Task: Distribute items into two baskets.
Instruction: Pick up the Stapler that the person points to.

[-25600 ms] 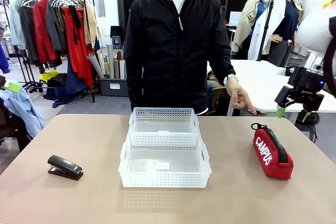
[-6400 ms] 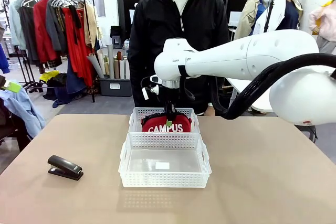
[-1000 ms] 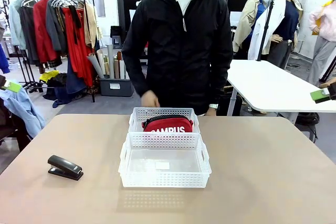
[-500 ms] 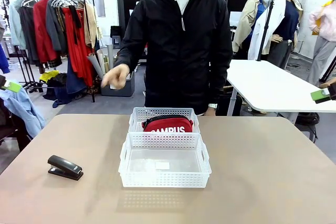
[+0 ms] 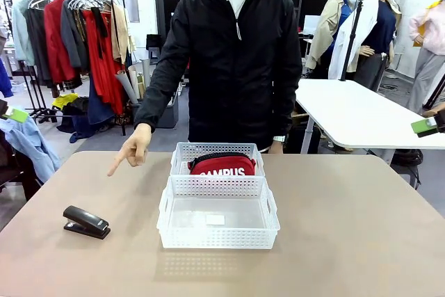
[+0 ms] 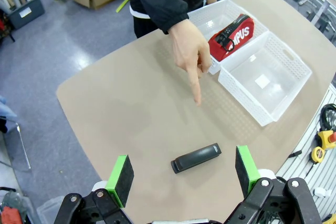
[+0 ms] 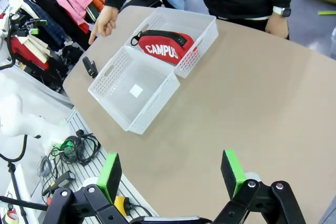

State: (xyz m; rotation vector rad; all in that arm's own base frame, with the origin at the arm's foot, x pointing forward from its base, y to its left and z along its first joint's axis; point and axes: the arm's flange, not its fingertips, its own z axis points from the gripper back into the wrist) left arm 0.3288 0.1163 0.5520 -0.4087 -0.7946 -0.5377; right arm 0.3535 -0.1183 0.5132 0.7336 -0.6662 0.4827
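The person's hand [image 5: 132,149], raised half a second ago, is now pointing down toward the stapler [image 5: 86,222], which is lying unmoved on the table [image 5: 348,241]. The pouch [image 5: 222,165] is still sitting in the far basket [image 5: 217,149]. The left gripper [image 6: 182,174] and the right gripper [image 7: 170,174] are hanging with fingers spread, holding nothing.

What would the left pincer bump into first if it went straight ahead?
Probably the black stapler on the table; it lies right in line with the open left pincer, though depth is hard to judge.

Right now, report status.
Left gripper open, right gripper open. Pouch in far basket; stapler on table; near basket empty. Hand pointing toward stapler.
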